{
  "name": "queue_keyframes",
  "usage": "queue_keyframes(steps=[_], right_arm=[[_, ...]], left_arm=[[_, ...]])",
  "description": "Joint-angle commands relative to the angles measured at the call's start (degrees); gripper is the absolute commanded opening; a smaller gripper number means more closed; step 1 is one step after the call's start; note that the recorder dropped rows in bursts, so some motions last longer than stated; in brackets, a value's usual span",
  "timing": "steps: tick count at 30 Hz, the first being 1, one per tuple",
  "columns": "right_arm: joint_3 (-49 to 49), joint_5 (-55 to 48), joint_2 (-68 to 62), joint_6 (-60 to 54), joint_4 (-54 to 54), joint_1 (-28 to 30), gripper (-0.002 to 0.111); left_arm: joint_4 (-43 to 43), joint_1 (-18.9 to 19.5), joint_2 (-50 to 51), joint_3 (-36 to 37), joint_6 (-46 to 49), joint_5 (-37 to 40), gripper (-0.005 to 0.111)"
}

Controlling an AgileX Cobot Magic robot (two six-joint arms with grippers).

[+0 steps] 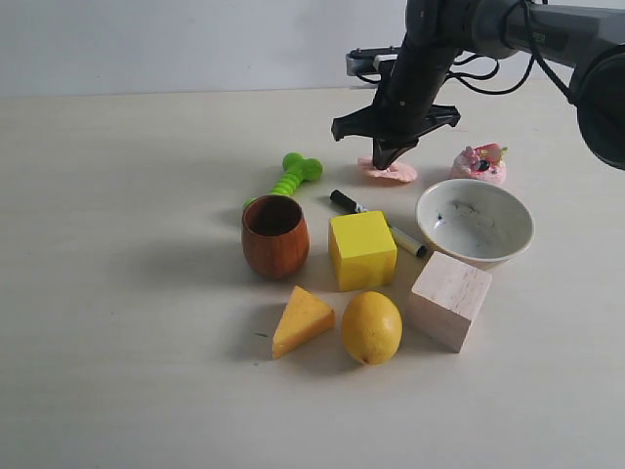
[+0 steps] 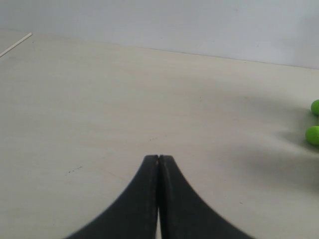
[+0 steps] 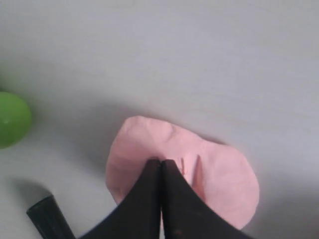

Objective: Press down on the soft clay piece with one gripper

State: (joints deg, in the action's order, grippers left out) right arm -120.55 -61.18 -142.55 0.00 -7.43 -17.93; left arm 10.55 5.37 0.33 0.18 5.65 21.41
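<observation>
Pale table [image 1: 117,371] carries many objects; the clay [image 1: 398,175] lies flat at the back, between the green toy [image 1: 293,176] and the cake [image 1: 479,164]. Right gripper [image 1: 383,156], jaws shut together, touches the clay's top with its tips, so pressing seems under way; lifting off remains. The clay's long axis runs left-right in the exterior view. Left gripper [image 2: 158,158] is closed too, empty.

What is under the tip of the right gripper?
The soft clay piece lies under the right gripper, which is shut and seems to touch its top. The clay beneath the tip is covered.
</observation>
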Motion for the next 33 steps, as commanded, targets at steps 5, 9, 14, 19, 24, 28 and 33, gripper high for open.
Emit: queue_keyframes(steps=[5, 9, 14, 19, 24, 28, 33], right_arm=[[0.1, 1.1, 0.7, 0.0, -0.1, -0.1, 0.015], [0.1, 1.8, 0.7, 0.0, -0.6, -0.1, 0.029], [0.1, 1.7, -0.4, -0.4, -0.6, -0.1, 0.028], [0.1, 2.2, -2.1, -0.4, -0.3, -0.1, 0.028], [0.1, 2.6, -3.0, -0.4, -0.3, -0.1, 0.028], [0.1, 2.2, -4.0, -0.4, -0.1, -0.1, 0.028], [0.2, 1.9, -4.7, -0.4, -0.1, -0.1, 0.028]], left_arm=[[0.6, -0.3, -0.3, -0.2, 0.0, -0.6, 0.000], [0.6, -0.3, -0.3, -0.2, 0.0, -0.6, 0.000], [0.6, -0.3, -0.3, -0.2, 0.0, -0.6, 0.000], [0.6, -0.3, -0.3, -0.2, 0.0, -0.6, 0.000], [0.6, -0.3, -0.3, -0.2, 0.0, -0.6, 0.000], [0.6, -0.3, -0.3, -0.2, 0.0, -0.6, 0.000], [0.6, -0.3, -0.3, -0.2, 0.0, -0.6, 0.000]])
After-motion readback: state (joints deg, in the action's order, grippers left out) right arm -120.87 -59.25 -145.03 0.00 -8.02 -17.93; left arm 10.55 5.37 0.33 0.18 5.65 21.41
